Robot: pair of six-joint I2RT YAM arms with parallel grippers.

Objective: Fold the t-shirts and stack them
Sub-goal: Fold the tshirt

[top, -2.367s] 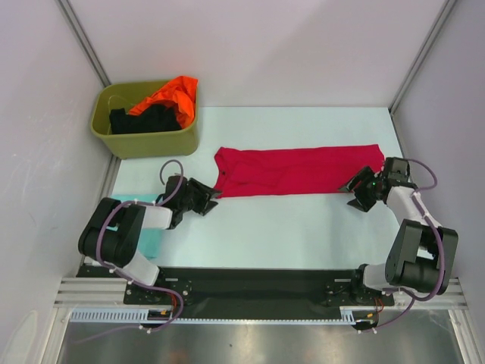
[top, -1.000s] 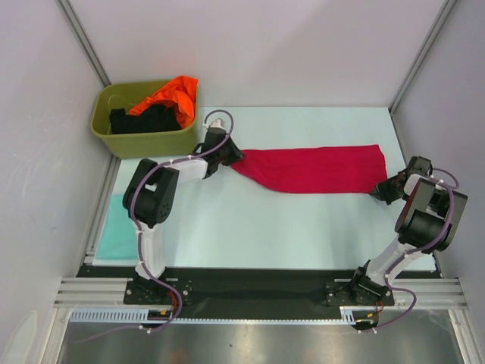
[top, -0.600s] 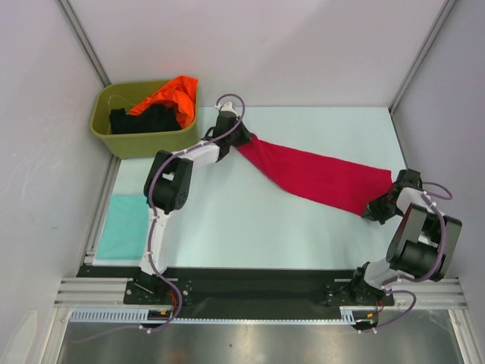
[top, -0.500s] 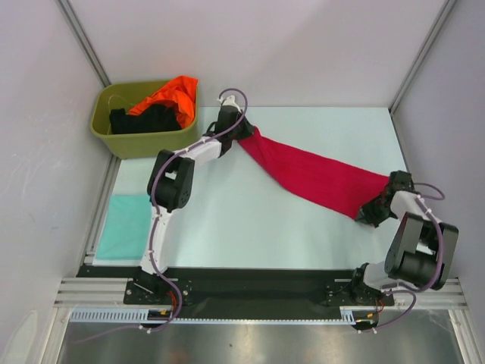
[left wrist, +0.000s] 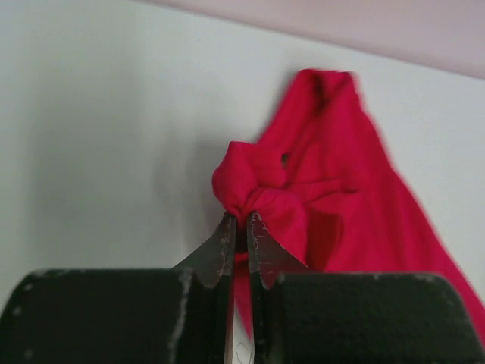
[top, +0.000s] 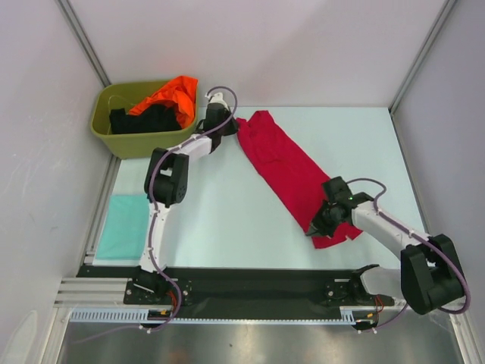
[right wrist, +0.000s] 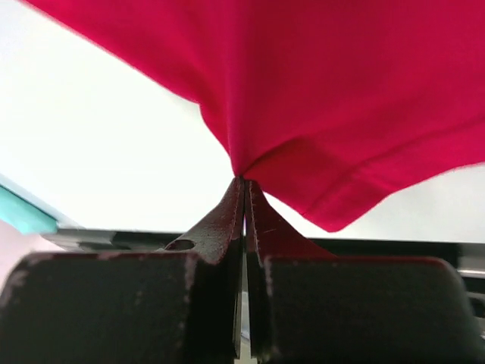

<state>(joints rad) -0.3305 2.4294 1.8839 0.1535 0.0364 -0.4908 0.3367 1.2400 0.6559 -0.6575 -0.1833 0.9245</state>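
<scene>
— Top external view first: where does the red t-shirt (top: 282,163) lie?

— Stretched slantwise over the table (top: 227,212), from beside the green tub (top: 144,142) at the far left down toward the near right. The left gripper (top: 232,126) is at its far end and the right gripper (top: 313,227) at its near end. From up here both sets of jaws are too small and dark to read.

— And the other shirts?

— An orange t-shirt (top: 170,92) and a black t-shirt (top: 142,120) sit bunched in the tub, the orange one hanging over the back rim. A pale teal t-shirt (top: 125,226) lies folded at the table's near left edge, its right side hidden by the left arm (top: 155,227).

— Left wrist view?

— The left gripper (left wrist: 239,220) is pinched tight on a bunched knot of the red t-shirt (left wrist: 341,197). The rest of the cloth runs off to the right, blurred and cut by the frame edge.

— Right wrist view?

— The right gripper (right wrist: 242,180) is clamped on a fold of the red t-shirt (right wrist: 341,76), which fans out above the fingers and fills the top of the frame, with a hem showing at lower right. I cannot tell whether the cloth is lifted off the table here. A thin teal strip (right wrist: 23,214) at the left edge is too cut off to name.
</scene>
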